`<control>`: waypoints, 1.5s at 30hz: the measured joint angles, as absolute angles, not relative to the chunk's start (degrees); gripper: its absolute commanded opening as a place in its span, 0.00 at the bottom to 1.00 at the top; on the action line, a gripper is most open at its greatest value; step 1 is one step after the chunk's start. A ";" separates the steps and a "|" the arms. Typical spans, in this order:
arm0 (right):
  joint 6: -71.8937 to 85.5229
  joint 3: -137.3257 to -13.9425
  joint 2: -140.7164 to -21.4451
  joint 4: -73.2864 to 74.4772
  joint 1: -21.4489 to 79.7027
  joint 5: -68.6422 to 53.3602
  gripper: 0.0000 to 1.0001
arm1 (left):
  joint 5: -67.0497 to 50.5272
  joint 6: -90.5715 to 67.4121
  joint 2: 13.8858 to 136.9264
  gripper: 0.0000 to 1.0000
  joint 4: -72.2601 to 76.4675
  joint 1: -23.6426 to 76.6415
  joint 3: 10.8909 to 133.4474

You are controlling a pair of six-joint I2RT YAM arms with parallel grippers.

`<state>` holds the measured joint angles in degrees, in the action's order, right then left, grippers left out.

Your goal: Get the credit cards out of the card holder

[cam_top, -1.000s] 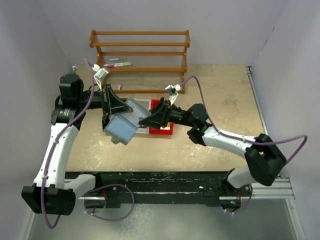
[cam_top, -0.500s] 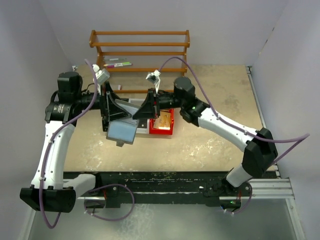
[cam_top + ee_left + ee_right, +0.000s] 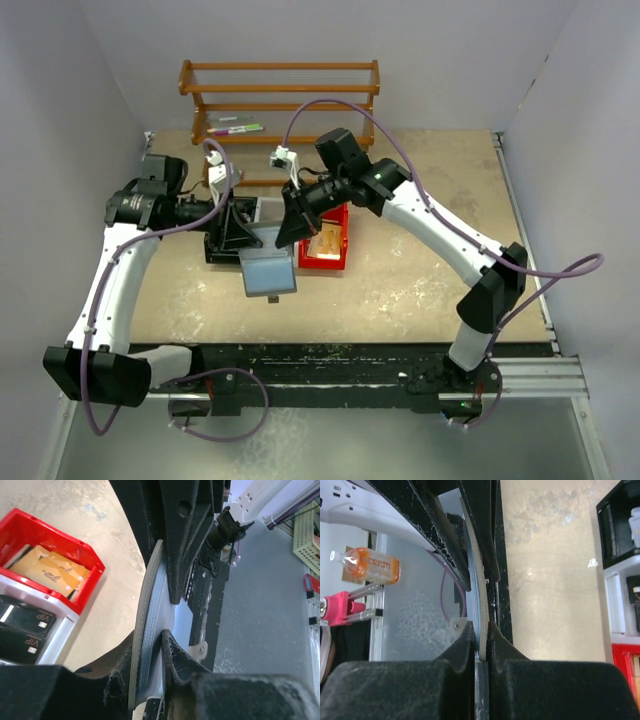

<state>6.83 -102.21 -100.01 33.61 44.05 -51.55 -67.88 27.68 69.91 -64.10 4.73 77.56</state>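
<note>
Left end effector (image 3: 243, 235): narrowed onto the card holder (image 3: 268, 272), one finger (image 3: 172, 652) against its blue face and the other against its grey back.
Card holder: held up off the surface (image 3: 420, 290) between the two arms, just in front of the row of bins, with one panel hanging down towards the camera.
Right end effector (image 3: 284, 236): pinched tight on a thin upper edge of the holder, its fingers (image 3: 465, 640) nearly meeting.
Done, as a judgement: orange cards (image 3: 50, 567) lie in the red bin (image 3: 75, 542) and dark cards (image 3: 20, 622) in the bin beside it, so part of the emptying looks finished.
Left, as a judgement: any card inside has yet to be drawn out and dropped in a bin. No card sticks out of the holder.
Hidden: both wrist views catch the holder edge-on, so its pockets cannot be read.
Hidden: whether the right pinch has a card or only a panel cannot be told.
Hidden: from above, the two end effectors cover the upper panel and the fold.
</note>
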 measured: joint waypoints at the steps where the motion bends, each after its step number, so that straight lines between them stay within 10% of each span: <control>1: 6.02 -103.13 -100.44 35.20 44.23 -51.37 0.00 | -67.61 28.10 69.89 0.19 -64.05 5.48 77.19; 3: 4.62 -104.79 -101.21 38.59 44.38 -50.70 0.00 | -67.44 28.05 69.80 0.13 -63.88 6.68 76.27; 9: 4.62 -104.55 -101.67 40.93 44.49 -50.37 0.46 | -67.42 25.71 68.88 0.00 -62.06 8.75 73.03; 16: 24.53 -72.53 -85.38 2.20 41.78 -50.33 0.66 | -67.05 14.35 65.71 0.00 -53.08 10.28 72.16; 23: 48.71 -48.29 -76.25 -41.06 40.71 -44.47 0.38 | -67.70 -6.68 60.93 0.00 -36.38 10.26 69.54; 26: 54.41 -47.46 -76.44 -50.76 40.88 -43.44 0.05 | -68.27 -14.94 59.88 0.22 -29.58 10.26 67.16; 29: 57.45 -47.77 -76.66 -53.34 40.86 -44.51 0.00 | -69.23 -18.72 59.88 0.52 -26.61 10.20 66.59; 45: 13.89 -91.72 -91.83 23.62 41.15 -51.51 0.00 | -71.66 9.23 69.01 0.54 -53.45 10.13 72.79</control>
